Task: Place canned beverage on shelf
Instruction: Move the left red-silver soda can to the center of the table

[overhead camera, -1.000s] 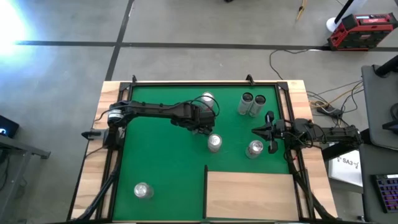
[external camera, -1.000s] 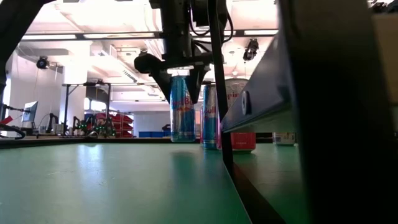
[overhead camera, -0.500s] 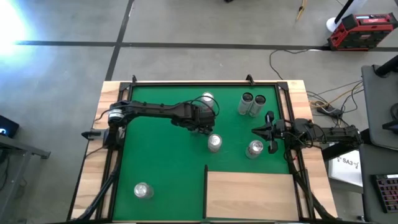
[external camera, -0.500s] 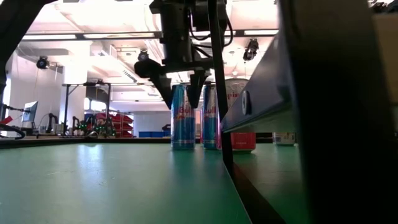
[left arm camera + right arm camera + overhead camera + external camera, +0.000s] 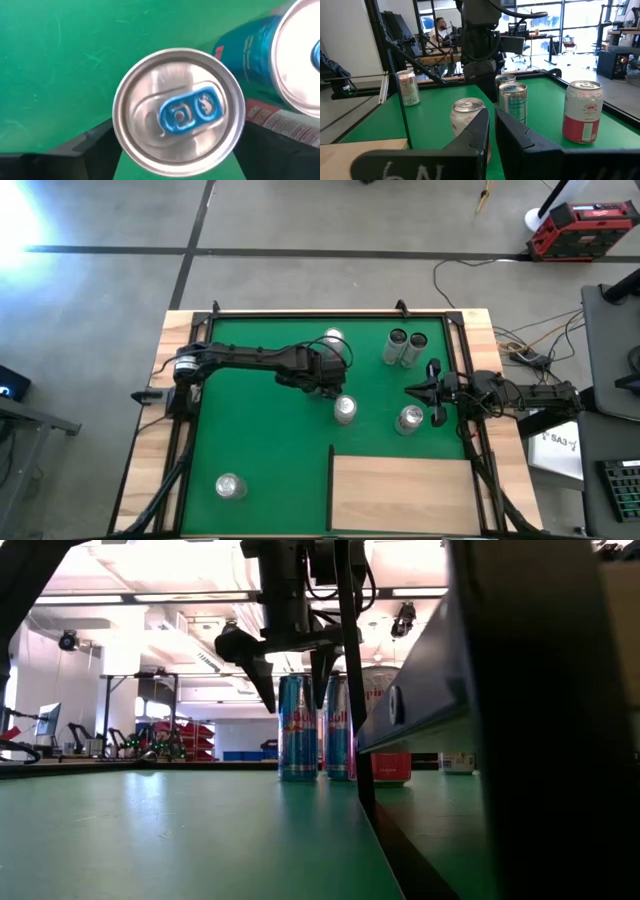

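Note:
A blue canned beverage (image 5: 297,727) stands upright on the green mat (image 5: 260,430), seen from above as a silver top (image 5: 345,409) (image 5: 177,112). My left gripper (image 5: 294,707) (image 5: 328,385) points down over it, open. One finger (image 5: 262,680) stands on each side of the can's upper part, and I see no touch. The shelf (image 5: 400,495), a pale wood panel, lies at the mat's near right. My right gripper (image 5: 410,391) (image 5: 491,131) waits shut and level at the mat's right side.
Other cans stand on the mat: one (image 5: 333,340) beyond my left gripper, two (image 5: 407,346) at the far right, one (image 5: 410,418) beside my right gripper, one (image 5: 230,485) near left. The shelf's dark edge (image 5: 500,740) fills the low view's right. A person (image 5: 440,27) sits beyond the table.
The blue can has come down a little and now stands on the mat. My left gripper has opened and let go of it, staying above the can.

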You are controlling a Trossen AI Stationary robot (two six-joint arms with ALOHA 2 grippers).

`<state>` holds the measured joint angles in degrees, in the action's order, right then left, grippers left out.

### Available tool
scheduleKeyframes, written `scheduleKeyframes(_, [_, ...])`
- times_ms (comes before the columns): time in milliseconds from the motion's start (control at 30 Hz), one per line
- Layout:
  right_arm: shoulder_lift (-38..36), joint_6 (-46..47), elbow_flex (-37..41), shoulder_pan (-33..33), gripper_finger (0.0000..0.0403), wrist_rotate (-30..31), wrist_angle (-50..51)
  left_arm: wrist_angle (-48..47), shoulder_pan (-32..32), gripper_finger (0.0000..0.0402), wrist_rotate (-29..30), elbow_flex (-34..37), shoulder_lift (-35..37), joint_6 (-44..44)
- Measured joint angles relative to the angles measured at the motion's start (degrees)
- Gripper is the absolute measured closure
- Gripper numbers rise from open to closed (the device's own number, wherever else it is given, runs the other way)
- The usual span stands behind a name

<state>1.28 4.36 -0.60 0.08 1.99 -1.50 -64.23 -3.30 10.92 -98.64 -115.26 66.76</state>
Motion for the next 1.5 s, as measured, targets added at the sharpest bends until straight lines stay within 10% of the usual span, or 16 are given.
scheduleKeyframes(433, [0.00, 0.07, 0.00, 0.00, 0.0380, -0.02, 0.00, -5.57, 6.37, 0.0003, -6.17, -0.01, 0.46, 9.99])
scheduleKeyframes(1133, [0.00, 0.02, 0.00, 0.00, 0.0380, 0.00, 0.00, -25.77, 34.34, 0.0006, -1.18, 7.75, 10.53, 69.81])
scheduleKeyframes(1500, [0.00, 0.00, 0.00, 0.01, 0.0380, 0.01, -0.02, -25.79, 42.16, 0.0006, -5.97, 15.01, 18.78, 82.23])
